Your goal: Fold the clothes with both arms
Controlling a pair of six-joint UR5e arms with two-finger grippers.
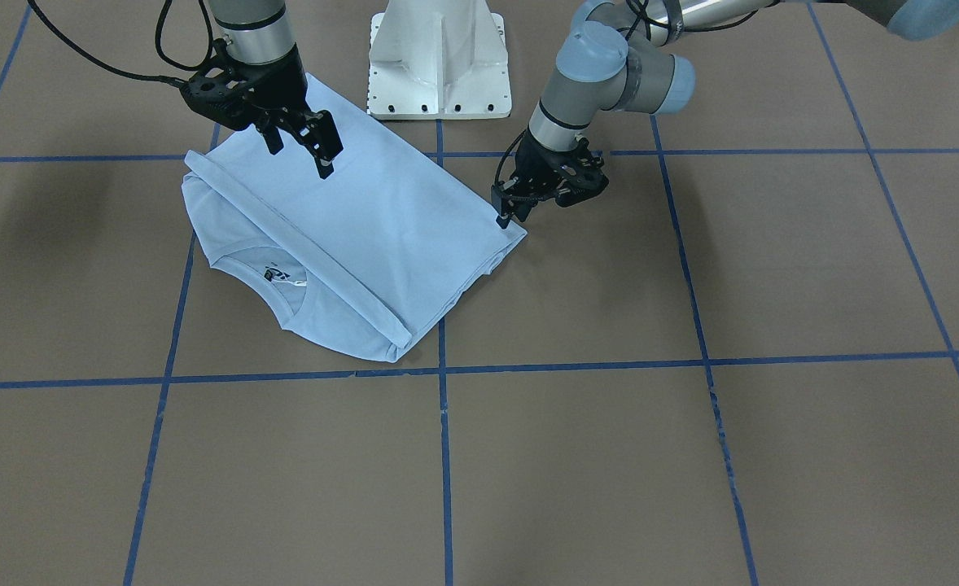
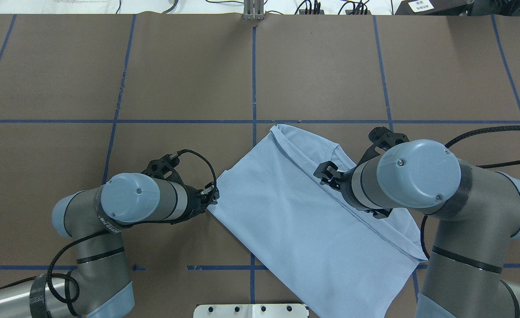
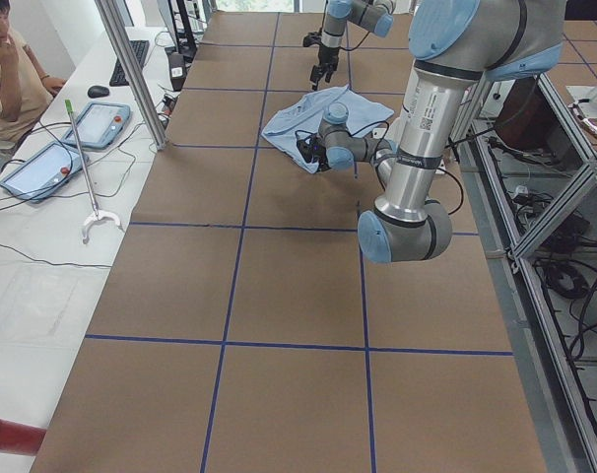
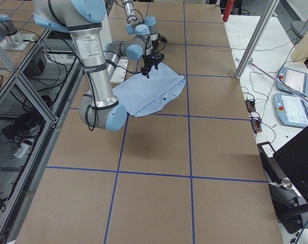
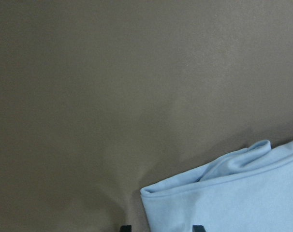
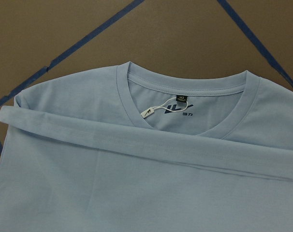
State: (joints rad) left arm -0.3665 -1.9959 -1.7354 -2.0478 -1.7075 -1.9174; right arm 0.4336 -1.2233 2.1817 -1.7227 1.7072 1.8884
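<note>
The light blue T-shirt [image 1: 365,220] lies flat and slanted on the brown table, its lower part folded up over the chest, with a long fold edge just below the round neck [image 6: 185,140]. The white neck tag [image 6: 151,111] shows. My left gripper [image 1: 504,218] is low at the shirt's corner [image 5: 156,193]; its fingertips [image 5: 125,227] stand apart, open, on either side of that corner. My right gripper [image 1: 300,155] is open and empty, hovering above the folded panel near the fold edge [image 2: 326,172]. The print inside the neck is mostly visible.
The white pedestal base [image 1: 439,65] stands behind the shirt. Blue tape lines [image 1: 444,456] grid the table. An operator [image 3: 8,69] sits beyond the far edge, with tablets [image 3: 101,123] and a grabber stick [image 3: 87,187] on the white bench.
</note>
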